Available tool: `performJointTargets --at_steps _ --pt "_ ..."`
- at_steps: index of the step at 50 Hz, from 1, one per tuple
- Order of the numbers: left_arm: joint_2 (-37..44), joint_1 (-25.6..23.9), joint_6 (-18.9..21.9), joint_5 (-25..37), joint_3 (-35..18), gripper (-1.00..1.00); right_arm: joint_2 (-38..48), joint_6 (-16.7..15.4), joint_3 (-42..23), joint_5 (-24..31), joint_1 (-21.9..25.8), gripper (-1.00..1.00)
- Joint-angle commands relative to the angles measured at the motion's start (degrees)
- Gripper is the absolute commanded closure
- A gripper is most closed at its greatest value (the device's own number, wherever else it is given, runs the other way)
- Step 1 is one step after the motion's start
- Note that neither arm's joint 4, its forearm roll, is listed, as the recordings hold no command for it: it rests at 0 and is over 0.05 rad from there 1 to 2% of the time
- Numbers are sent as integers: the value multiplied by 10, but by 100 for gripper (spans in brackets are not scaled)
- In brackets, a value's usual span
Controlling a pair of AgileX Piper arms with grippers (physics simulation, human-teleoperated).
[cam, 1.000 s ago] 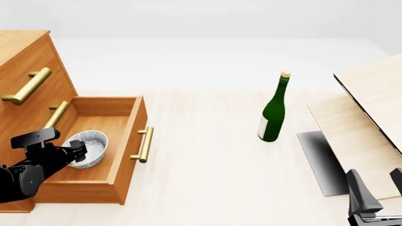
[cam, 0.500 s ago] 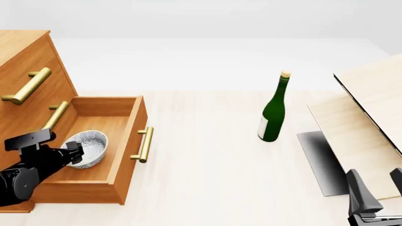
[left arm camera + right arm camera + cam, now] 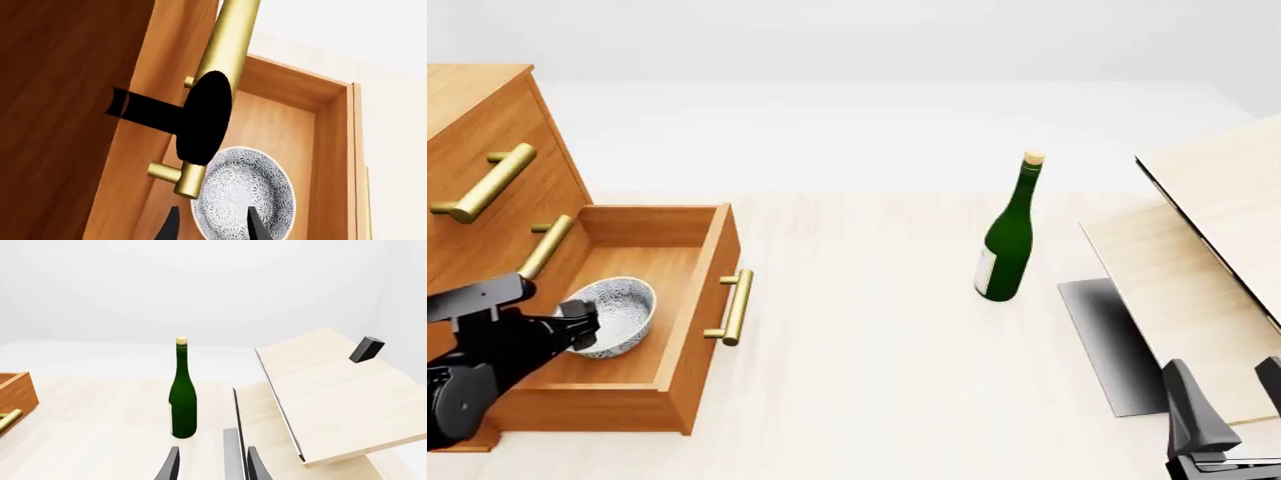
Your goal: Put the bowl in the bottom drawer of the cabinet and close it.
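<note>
The bowl (image 3: 614,315) rests on the floor of the open bottom drawer (image 3: 687,300), just ahead of the left gripper (image 3: 212,224). It is judged light, rigid, glazed and brittle; its thin rim would be the place to pinch, though no further grip seems needed. The left fingers (image 3: 257,225) are seen parted, one over the bowl and one outside its rim, clamped on nothing. What remains is judged to be pushing the drawer shut by its handle (image 3: 734,307). The wrist view alone shows the finger gap and the middle drawer's handle (image 3: 217,85) close above; only the front view shows how far the drawer stands out from the cabinet (image 3: 481,150). The right gripper (image 3: 212,465) hangs idle, fingers apart, well away, facing the bottle (image 3: 182,397).
</note>
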Motion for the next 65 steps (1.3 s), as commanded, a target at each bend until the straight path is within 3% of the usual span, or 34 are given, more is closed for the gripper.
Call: performJointTargets --at_steps 1,30,65 --pt "-51 -13 6 20 9 -100 0 -2 0 0 0 -100" --pt "-153 -60 -2 81 15 -100 0 -3 0 0 0 -100" --pt "-236 -171 -32 161 4 -100 0 -3 0 -1 0 -100"
